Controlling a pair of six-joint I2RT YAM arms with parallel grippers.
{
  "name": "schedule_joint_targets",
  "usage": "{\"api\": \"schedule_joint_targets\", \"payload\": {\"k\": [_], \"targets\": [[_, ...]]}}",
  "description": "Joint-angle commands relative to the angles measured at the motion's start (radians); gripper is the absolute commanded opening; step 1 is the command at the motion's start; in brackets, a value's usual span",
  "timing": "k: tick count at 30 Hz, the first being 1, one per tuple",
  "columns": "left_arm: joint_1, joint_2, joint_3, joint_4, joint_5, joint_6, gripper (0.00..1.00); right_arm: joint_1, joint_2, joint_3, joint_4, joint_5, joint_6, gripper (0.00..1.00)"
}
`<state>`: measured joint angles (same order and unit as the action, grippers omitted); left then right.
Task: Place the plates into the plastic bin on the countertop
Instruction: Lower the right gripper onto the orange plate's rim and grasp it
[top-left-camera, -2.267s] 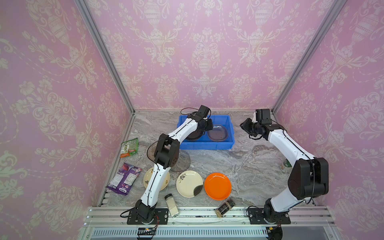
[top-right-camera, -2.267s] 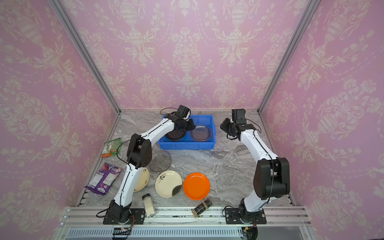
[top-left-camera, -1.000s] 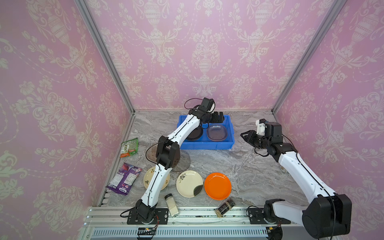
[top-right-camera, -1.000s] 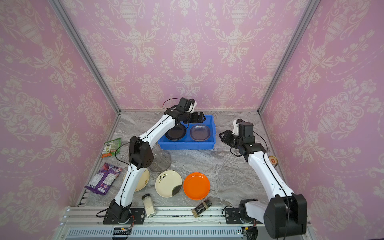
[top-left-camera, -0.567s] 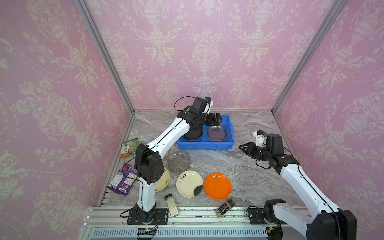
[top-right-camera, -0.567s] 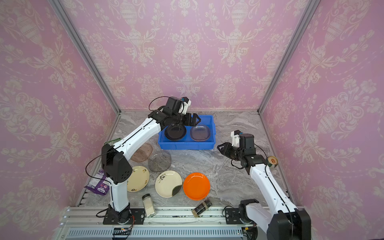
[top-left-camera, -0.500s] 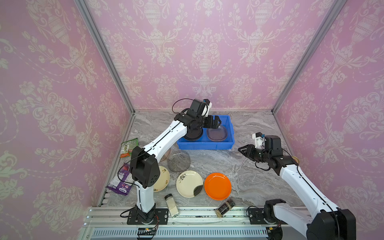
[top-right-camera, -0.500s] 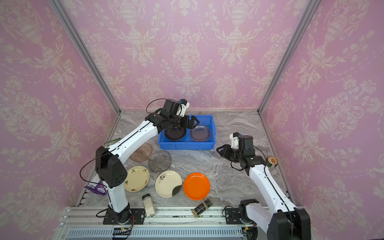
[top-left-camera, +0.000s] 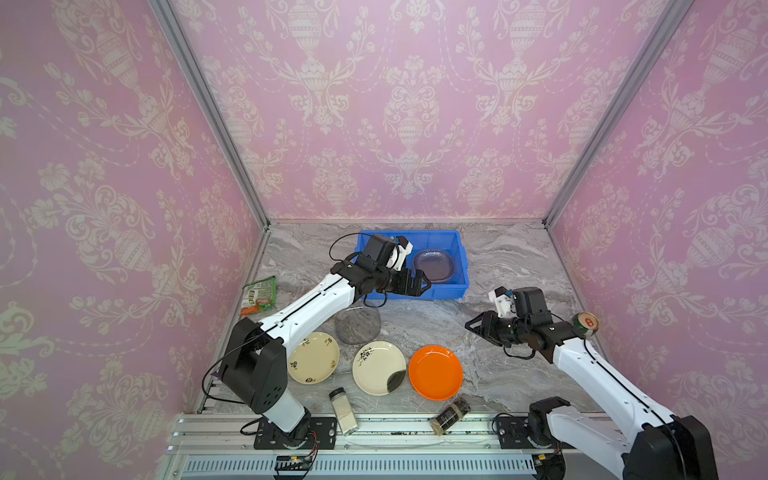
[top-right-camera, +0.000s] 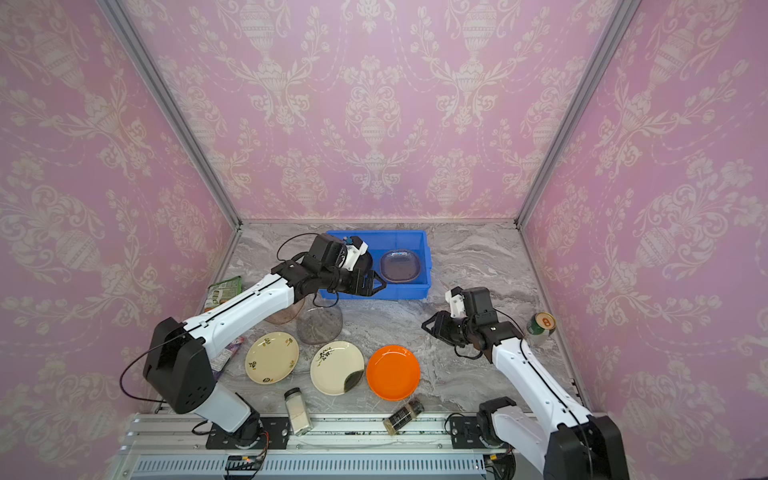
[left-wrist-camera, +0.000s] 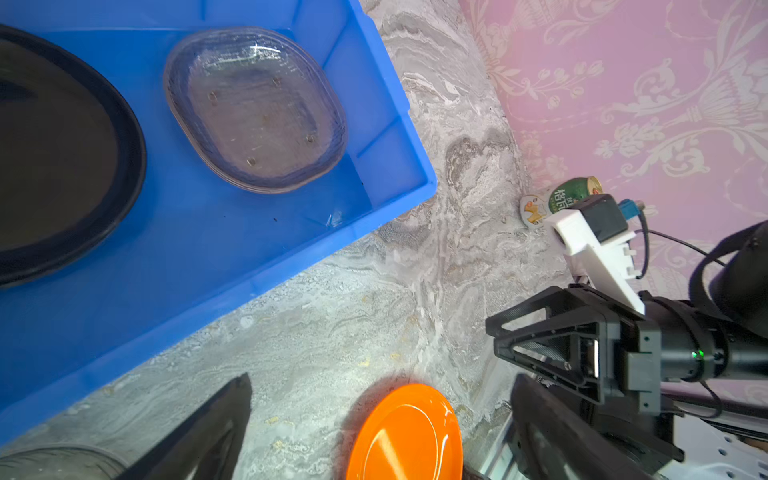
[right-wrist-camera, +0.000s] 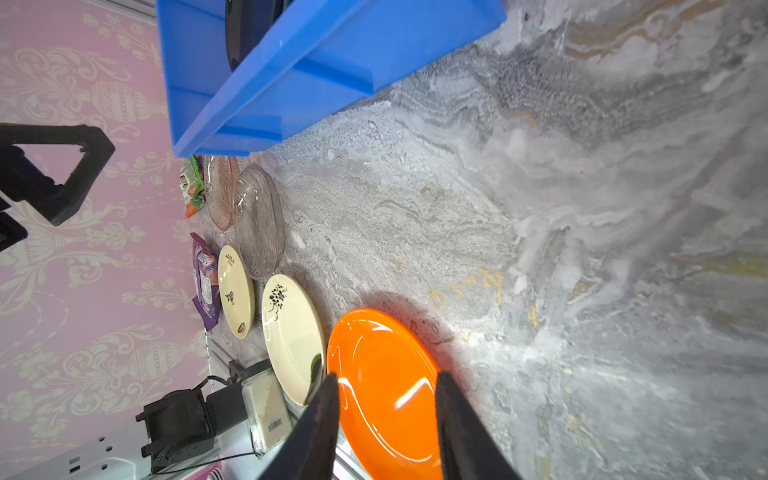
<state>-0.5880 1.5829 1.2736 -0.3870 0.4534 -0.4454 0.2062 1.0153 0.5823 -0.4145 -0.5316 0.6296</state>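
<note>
Two grippers are empty: the right gripper (top-left-camera: 471, 327), jaws half apart, should drop onto the nearest edge of the orange plate (top-left-camera: 435, 372) lying just ahead of and below its tips, widening enough to straddle that rim, while the left gripper (top-left-camera: 417, 283) hangs wide open beside the front wall of the bin (top-left-camera: 444, 291).

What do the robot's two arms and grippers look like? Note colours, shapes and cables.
The left arm and right arm have white shells, black joints and thin black cables. The left gripper and right gripper are black, with triangular open-frame fingers. Each wrist carries a white camera mount.
</note>
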Motion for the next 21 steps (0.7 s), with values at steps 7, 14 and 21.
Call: {"api": "schedule_joint_targets", "payload": {"k": [7,14,21], "targets": [[-0.013,-0.039,-0.133,0.134,0.116,-0.100,0.98,0.074,-0.057,-0.126,-0.054,-0.027,0.087,0.36],[-0.013,-0.028,-0.171,0.194,0.145,-0.133,0.98,0.122,-0.055,-0.223,0.028,-0.088,0.172,0.38],[-0.013,-0.009,-0.166,0.229,0.151,-0.149,0.97,0.135,-0.038,-0.299,0.129,-0.123,0.223,0.36]]}}
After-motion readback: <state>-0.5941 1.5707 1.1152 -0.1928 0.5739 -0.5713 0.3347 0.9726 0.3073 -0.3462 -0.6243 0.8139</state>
